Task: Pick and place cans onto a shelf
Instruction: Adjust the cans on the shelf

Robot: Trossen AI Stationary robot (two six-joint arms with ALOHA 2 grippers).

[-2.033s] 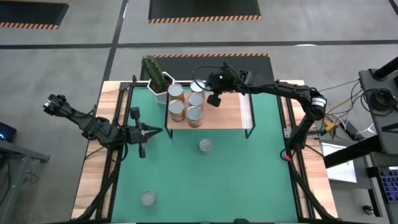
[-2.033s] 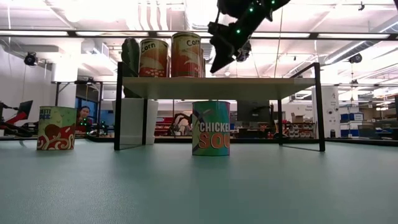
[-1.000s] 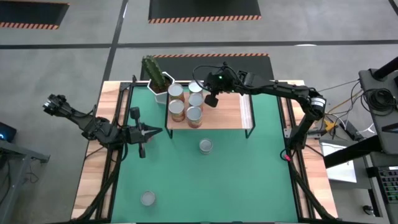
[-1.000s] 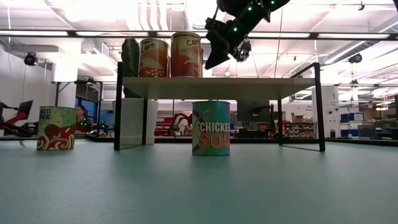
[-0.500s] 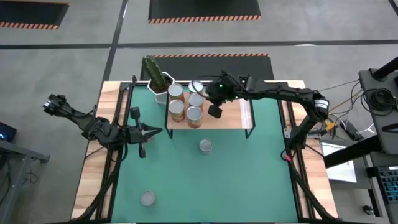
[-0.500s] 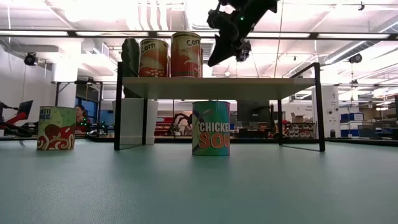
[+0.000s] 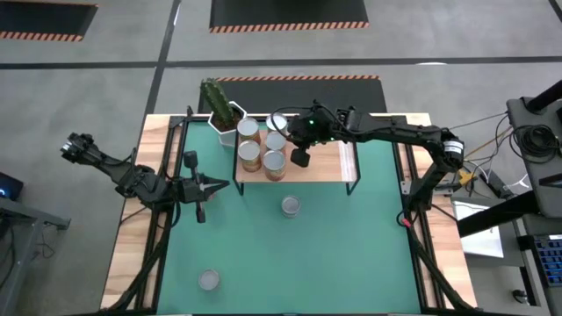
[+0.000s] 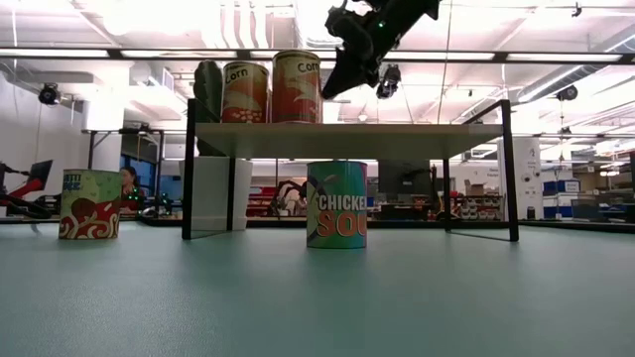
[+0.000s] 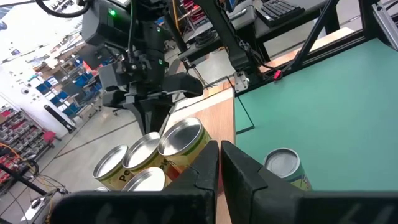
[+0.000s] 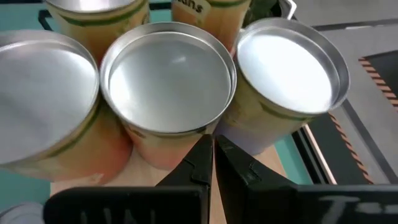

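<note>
Hovering above the shelf beside the cans, the right gripper is clenched, empty. Left gripper waits clenched over the mat.

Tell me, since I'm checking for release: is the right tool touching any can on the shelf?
Touching. In the low view the shut right tool hangs above the shelf, with its fingertips against the nearest can.

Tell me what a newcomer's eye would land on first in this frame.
Probably the cluster of cans packed at the left end of the wooden shelf, with the right gripper hanging shut just beside them, holding nothing. Next, the two cans left on the green mat: a soup can in front of the shelf and another can near the front left. The left gripper waits shut at the mat's left side.
</note>
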